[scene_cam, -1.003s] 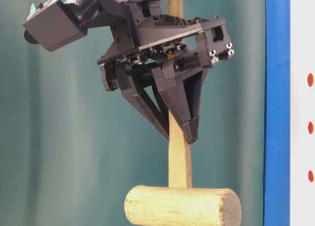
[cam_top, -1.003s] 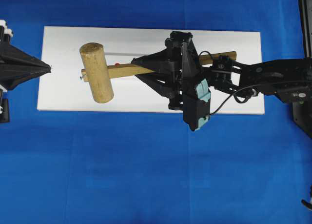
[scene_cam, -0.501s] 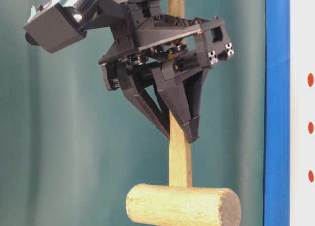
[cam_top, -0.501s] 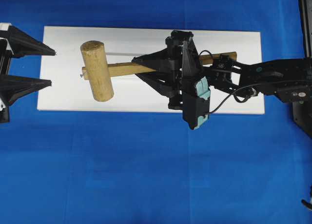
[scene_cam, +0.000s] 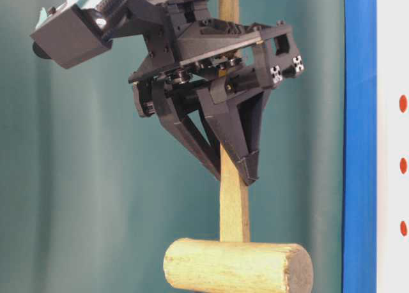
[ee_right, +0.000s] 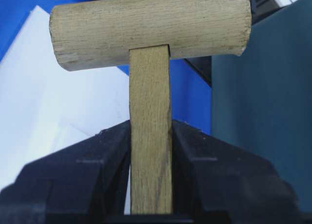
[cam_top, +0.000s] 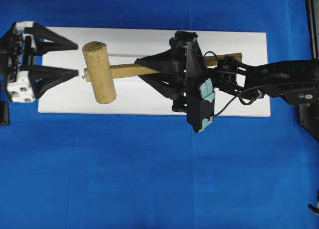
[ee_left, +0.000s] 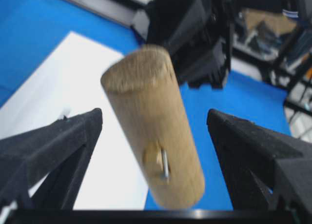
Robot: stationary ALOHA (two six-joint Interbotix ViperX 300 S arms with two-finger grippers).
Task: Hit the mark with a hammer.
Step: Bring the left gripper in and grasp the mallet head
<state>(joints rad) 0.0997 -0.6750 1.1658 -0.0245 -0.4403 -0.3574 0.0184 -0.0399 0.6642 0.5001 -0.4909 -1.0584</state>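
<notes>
The hammer [ee_left: 155, 143] looks blurred in the left wrist view.
</notes>
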